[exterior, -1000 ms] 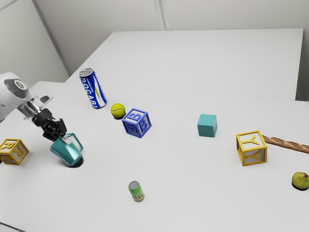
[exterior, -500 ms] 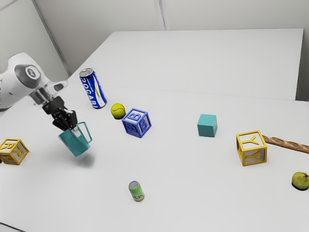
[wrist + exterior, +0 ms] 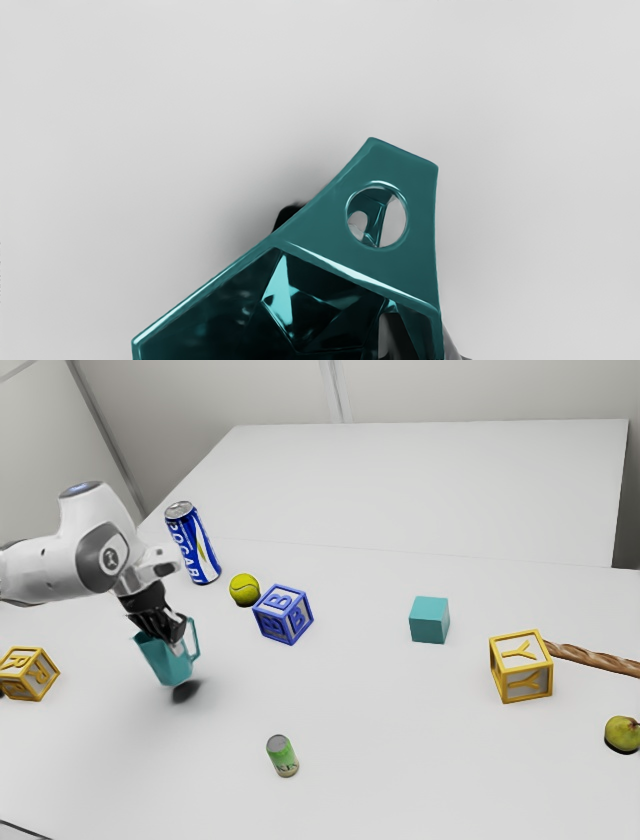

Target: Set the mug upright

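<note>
Black two-finger gripper pinching wall of teal faceted mug w/ handle, 1 finger inside. Mug approx upright, base looks just off white table; blue letter block at its 2 o'clock, ext view. Rec: trim any tilt, lower slow, base flat b4 opening, then back out along wall, no snag.

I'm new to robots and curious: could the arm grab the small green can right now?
Probably not: its claw grips the teal mug, though nothing seems to block the green can.
</note>
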Action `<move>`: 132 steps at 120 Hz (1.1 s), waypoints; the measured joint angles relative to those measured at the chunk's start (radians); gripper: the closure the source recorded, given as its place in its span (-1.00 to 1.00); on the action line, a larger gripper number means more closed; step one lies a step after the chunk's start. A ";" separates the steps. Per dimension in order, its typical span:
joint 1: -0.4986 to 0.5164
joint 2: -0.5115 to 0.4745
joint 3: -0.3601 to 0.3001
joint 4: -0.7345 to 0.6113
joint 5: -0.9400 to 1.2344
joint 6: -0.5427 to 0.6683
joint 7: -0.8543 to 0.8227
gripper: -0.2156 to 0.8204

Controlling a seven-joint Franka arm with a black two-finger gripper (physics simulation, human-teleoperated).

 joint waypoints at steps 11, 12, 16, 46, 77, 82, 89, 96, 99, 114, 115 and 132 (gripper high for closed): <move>-0.044 -0.005 -0.003 -0.019 0.061 0.056 -0.015 0.87; -0.047 -0.007 -0.003 -0.022 0.065 0.060 -0.016 0.88; -0.057 -0.017 -0.005 -0.035 0.077 0.077 -0.021 0.87; -0.126 -0.013 -0.019 -0.059 0.108 0.168 -0.065 0.88; -0.189 0.027 -0.048 -0.057 0.103 0.214 -0.148 0.88; -0.195 0.032 -0.050 -0.055 0.102 0.219 -0.162 0.88; -0.205 0.040 -0.052 -0.053 0.101 0.224 -0.181 0.89; -0.210 0.050 -0.058 -0.046 0.100 0.228 -0.199 0.89; -0.211 0.054 -0.061 -0.043 0.100 0.229 -0.207 0.89; -0.219 0.076 -0.078 -0.026 0.101 0.234 -0.245 0.90; -0.220 0.078 -0.079 -0.024 0.101 0.235 -0.247 0.90; -0.238 0.118 -0.089 0.002 0.100 0.244 -0.282 0.90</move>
